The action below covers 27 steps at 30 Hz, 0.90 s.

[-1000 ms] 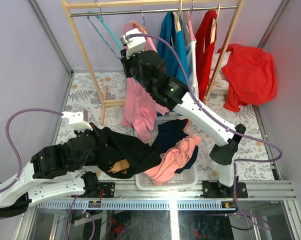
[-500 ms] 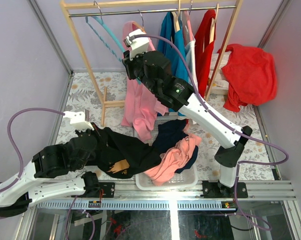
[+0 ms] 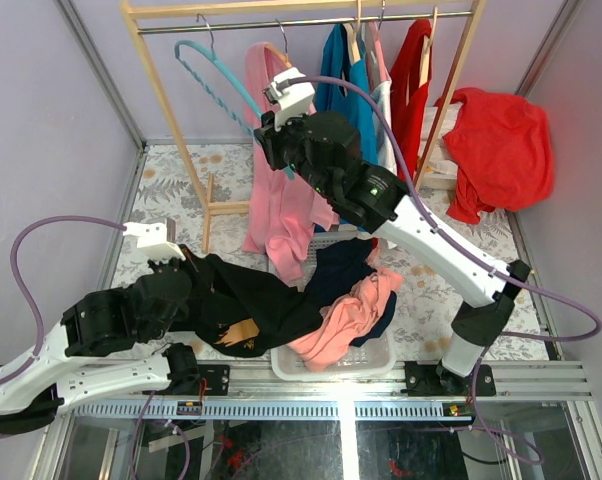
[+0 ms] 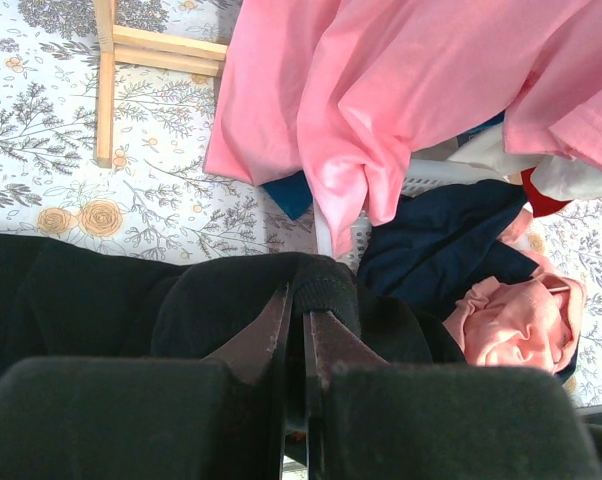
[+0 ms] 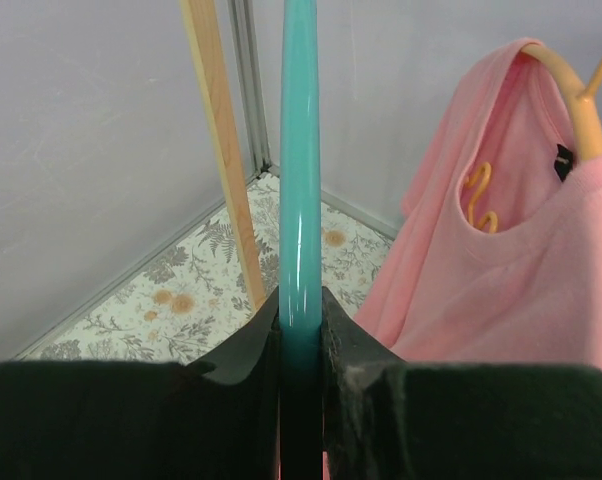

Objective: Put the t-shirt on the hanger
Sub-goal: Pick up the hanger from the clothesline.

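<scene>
The black t-shirt (image 3: 246, 300) with a tan print lies bunched at the front left, draped over the edge of a white basket. My left gripper (image 3: 186, 268) is shut on a black fold of it (image 4: 326, 290). The light blue hanger (image 3: 216, 65) is held up with its hook near the rail at the back left. My right gripper (image 3: 271, 135) is shut on the hanger's arm (image 5: 301, 180), next to the hanging pink t-shirt. The hanger's wavy lower bar shows only in the top view.
A wooden clothes rack (image 3: 166, 95) stands at the back with a pink t-shirt (image 3: 281, 200), blue and red garments on it. A white basket (image 3: 331, 365) holds a navy garment (image 3: 341, 265) and pink cloth. A red garment (image 3: 501, 145) hangs at the right.
My right gripper has moved to the right and slightly nearer, tilting the hanger with it. The left gripper and the black t-shirt have stayed put.
</scene>
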Available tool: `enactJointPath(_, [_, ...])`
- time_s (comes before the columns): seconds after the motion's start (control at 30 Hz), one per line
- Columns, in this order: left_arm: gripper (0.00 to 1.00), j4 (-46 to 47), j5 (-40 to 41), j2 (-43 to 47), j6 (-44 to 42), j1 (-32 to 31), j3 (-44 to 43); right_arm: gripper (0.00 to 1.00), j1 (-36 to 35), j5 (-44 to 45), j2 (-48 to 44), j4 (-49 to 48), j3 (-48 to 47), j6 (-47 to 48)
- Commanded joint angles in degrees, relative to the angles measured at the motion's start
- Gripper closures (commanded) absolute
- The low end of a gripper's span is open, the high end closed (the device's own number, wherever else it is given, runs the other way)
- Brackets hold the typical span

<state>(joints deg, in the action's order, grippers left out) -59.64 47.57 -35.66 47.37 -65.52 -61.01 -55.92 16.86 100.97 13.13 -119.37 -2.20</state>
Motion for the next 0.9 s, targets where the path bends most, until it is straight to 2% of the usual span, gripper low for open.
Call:
enactJointPath(0.0, [1.0, 0.9, 1.76, -0.63, 0.31, 0.19, -1.32, 1.0, 0.08, -0.36, -5.34, -11.14, 3.51, 0.03])
enactJointPath(0.23, [1.0, 1.01, 1.88, -0.4, 0.62, 0.21, -0.93, 1.0, 0.06, -1.43, -5.31, -8.32, 1.43, -0.26])
enactJointPath(0.47, [1.0, -0.25, 1.88, -1.64, 1.09, 0.17, -1.95, 1.0, 0.11, -4.33, -15.53, -7.01, 10.52, -3.3])
enactJointPath(0.87, [1.0, 0.08, 2.32, -0.99, 0.31, 0.19, -1.26, 1.0, 0.09, -13.41, -37.84, 7.59, 25.14, -10.23])
